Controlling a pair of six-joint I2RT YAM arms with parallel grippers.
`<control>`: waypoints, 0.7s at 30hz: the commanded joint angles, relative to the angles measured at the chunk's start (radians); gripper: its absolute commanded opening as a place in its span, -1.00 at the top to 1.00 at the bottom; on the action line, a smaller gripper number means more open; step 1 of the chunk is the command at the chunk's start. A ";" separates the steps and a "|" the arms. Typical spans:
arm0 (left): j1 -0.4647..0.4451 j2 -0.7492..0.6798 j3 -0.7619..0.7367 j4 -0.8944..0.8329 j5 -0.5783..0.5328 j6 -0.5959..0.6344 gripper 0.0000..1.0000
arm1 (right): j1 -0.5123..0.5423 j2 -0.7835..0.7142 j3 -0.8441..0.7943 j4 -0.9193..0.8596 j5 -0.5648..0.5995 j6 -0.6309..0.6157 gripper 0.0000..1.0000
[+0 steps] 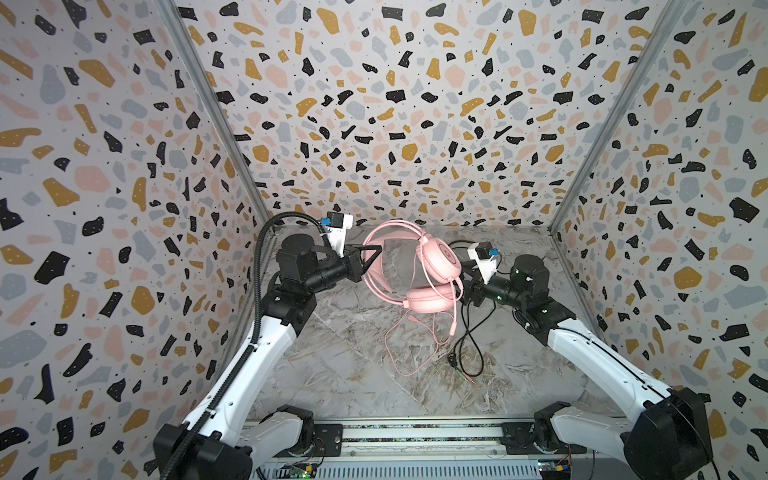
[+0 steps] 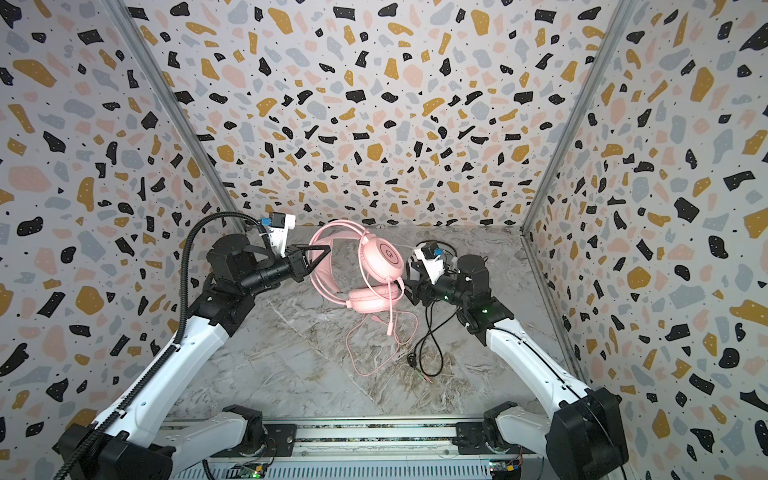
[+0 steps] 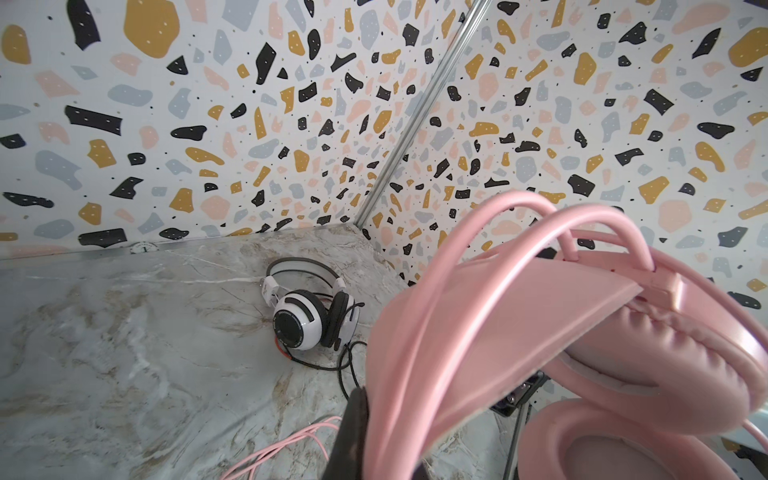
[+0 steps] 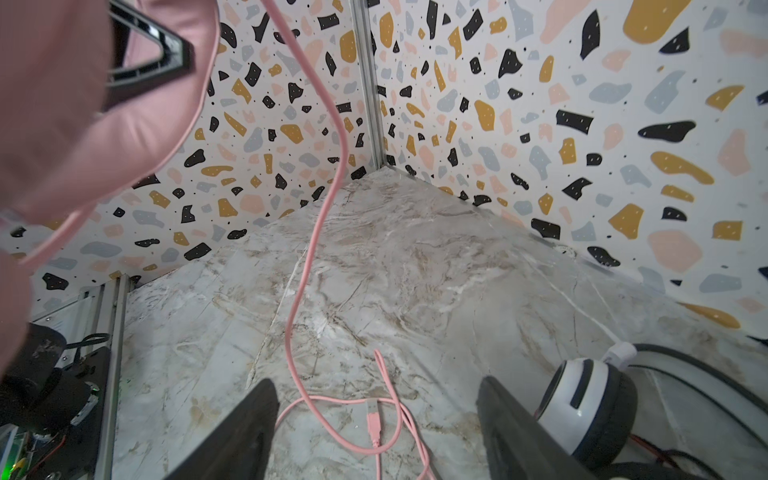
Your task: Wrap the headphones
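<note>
L fingers (image 1: pixel 368 252) clamped on band of pink headphones (image 1: pixel 438 266). Set held clear of tabletop (image 1: pixel 332 365), mid-span nr far edge. Long axis runs L–R: band arch up/far side, cups hang toward R arm. From cup the pink cable (image 4: pixel 322 208) drops approx. vertical, just ahead of R fingers (image 4: pixel 249 424), which are wide apart and empty. Slack + plug on tabletop below. R arm nearer. The striped headphones (image 3: pixel 303 316) rest nr far-R corner.

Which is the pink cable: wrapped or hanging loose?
Mostly loose: the pink cable hangs from the lifted pink headphones and trails on the table.
</note>
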 commanded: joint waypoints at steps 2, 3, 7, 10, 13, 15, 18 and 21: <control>0.010 -0.014 0.086 0.078 -0.048 -0.094 1.00 | -0.011 0.029 -0.149 0.368 -0.078 0.189 -0.67; 0.010 -0.011 0.093 0.085 -0.050 -0.110 1.00 | -0.007 0.070 -0.175 0.442 -0.109 0.222 -0.69; 0.010 0.009 0.119 0.079 -0.047 -0.142 1.00 | 0.048 0.225 -0.180 0.606 -0.163 0.247 -0.92; 0.014 0.029 0.136 0.074 -0.031 -0.165 1.00 | 0.077 0.315 -0.137 0.657 -0.168 0.233 -0.92; 0.015 0.032 0.152 0.062 -0.025 -0.173 1.00 | 0.091 0.414 -0.059 0.707 -0.185 0.241 -0.92; 0.016 0.033 0.163 0.052 -0.032 -0.172 1.00 | 0.097 0.486 -0.006 0.734 -0.211 0.258 -0.92; 0.023 0.040 0.177 0.050 -0.027 -0.183 1.00 | 0.105 0.590 0.062 0.761 -0.245 0.276 -0.92; 0.037 0.051 0.190 0.043 -0.011 -0.198 1.00 | 0.121 0.668 0.089 0.813 -0.283 0.327 -0.86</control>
